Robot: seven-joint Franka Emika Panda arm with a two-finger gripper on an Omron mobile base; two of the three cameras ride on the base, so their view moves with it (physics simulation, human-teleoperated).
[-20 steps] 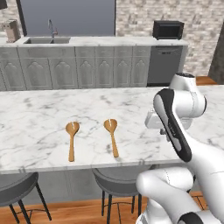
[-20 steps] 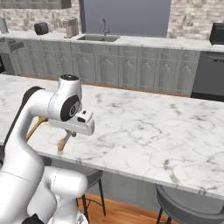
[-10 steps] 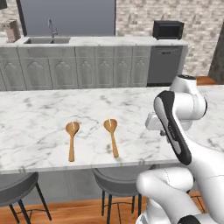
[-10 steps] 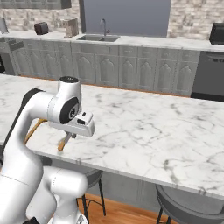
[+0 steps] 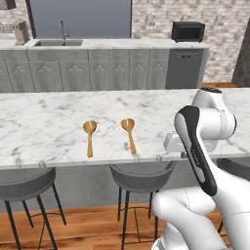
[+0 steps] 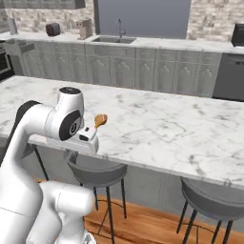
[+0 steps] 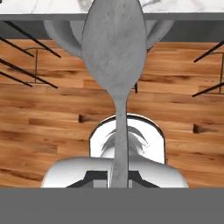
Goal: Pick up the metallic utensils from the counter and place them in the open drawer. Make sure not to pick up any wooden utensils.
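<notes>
The gripper is clamped on the silver spoon, whose bowl points to 12 o'clock over the wood floor. Two wooden spoons lie on the counter.

two wooden spoons lie on the counter in front of me, bowls away from me, handles toward its near edge, side by side and apart. my arm rises to their right, over the counter's near edge. three grey stools stand below that edge. beyond the counter, a sink and a black microwave.
</notes>
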